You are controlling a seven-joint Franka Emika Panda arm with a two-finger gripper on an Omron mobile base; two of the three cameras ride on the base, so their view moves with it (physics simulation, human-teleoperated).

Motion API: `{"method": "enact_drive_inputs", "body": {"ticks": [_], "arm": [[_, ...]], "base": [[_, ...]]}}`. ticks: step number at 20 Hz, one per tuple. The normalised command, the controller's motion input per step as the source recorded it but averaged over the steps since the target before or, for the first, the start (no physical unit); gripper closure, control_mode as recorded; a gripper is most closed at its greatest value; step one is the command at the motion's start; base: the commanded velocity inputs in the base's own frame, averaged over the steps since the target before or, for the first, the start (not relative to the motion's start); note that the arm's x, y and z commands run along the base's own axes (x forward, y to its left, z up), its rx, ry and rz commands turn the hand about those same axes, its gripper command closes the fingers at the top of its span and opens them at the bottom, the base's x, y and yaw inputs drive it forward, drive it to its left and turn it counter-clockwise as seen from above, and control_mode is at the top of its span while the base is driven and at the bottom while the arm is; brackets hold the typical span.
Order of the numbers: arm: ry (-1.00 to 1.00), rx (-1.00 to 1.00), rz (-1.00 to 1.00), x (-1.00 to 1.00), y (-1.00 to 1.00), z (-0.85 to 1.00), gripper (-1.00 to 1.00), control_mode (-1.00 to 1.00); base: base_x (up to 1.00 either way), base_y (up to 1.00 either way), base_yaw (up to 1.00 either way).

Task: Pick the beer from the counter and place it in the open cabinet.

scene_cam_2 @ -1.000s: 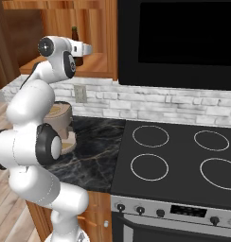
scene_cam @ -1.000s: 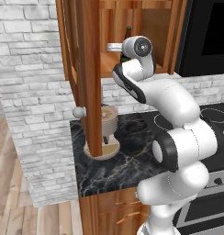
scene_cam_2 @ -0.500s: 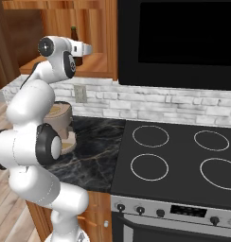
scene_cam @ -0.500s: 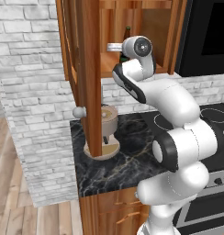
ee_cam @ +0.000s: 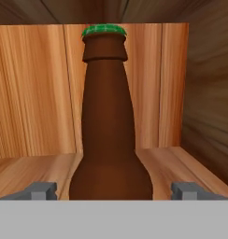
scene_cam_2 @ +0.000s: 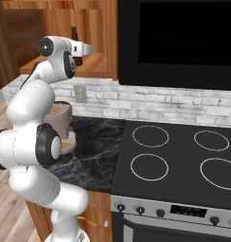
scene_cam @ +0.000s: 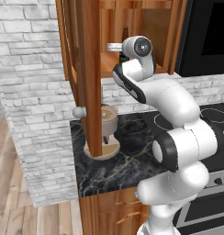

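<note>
On cabinet shelf (ee_cam: pixel 36 168), beer (ee_cam: pixel 109 135) upright, base cut off; claw (ee_cam: pixel 113 190) fingers apart, flanking it.

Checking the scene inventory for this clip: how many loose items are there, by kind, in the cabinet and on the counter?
Beer bottle, upright on the cabinet shelf: 1
Tan coffee machine on the black marble counter: 1
Total: 2

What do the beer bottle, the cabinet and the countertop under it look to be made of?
The beer: smooth dark brown glass by its soft sheen, with a green crimped cap, probably metal. The open cabinet: reddish-brown wood, visible grain on its back wall and shelf planks, satin finish. The countertop: black stone with pale veins, likely polished marble, though a rendered laminate would look alike.
</note>
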Motion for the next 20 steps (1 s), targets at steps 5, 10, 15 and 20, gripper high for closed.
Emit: {"method": "enact_drive_inputs", "body": {"ticks": [5,10,15,20], "arm": [[0.0,0.0,0.0,0.0,0.0,0.0,-1.0,-1.0],[0.0,0.0,0.0,-0.07,0.0,0.06,-1.0,-1.0],[-0.01,0.0,0.0,-0.25,0.0,0.19,-1.0,-1.0],[0.0,0.0,0.0,-0.46,0.0,0.15,-1.0,-1.0]], "base": [[0.0,0.0,0.0],[0.0,0.0,0.0],[0.0,0.0,0.0],[0.0,0.0,0.0]]}}
